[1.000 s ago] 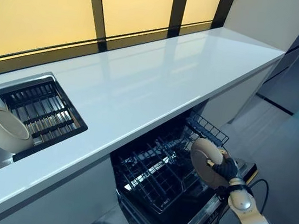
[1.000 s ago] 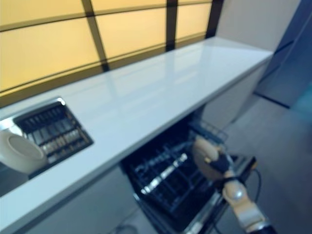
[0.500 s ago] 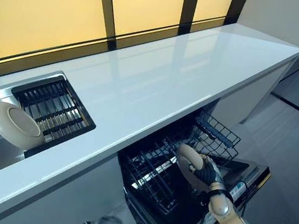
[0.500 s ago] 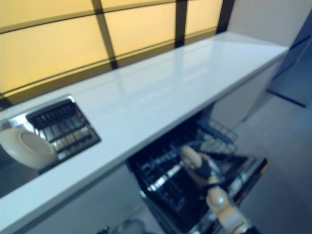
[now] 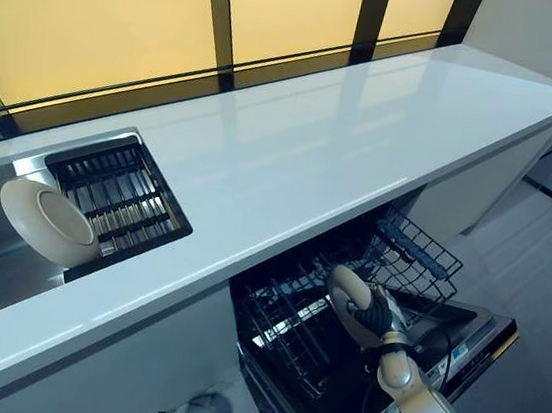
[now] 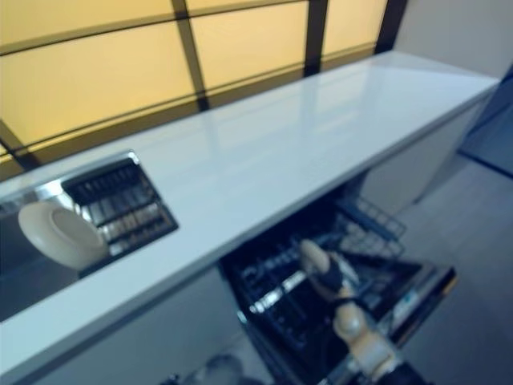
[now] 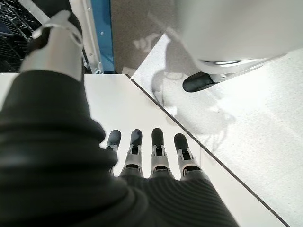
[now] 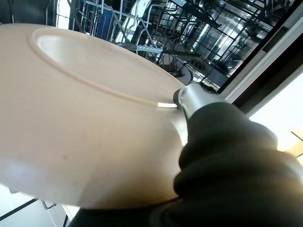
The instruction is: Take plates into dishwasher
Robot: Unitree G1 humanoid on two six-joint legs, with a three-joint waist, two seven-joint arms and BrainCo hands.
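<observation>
The job looks roughly midway. One cream plate [image 5: 348, 298] is held on edge by the right hand [image 5: 376, 314] over the dark wire lower rack [image 5: 286, 329] of the open dishwasher [image 5: 462, 335], below the front edge of the white bench [image 5: 302, 159]; it is not yet seated between the tines, and I see no other plates in the rack. A second plate [image 5: 45, 222] leans at the sink's drying grid [image 5: 116, 195] near the left end of the bench, waiting to be fetched. The right hand's fingers curl round the plate's rim, thumb on its underside. The left hand [image 7: 151, 153] hangs idle over the floor, fingers straight and empty.
</observation>
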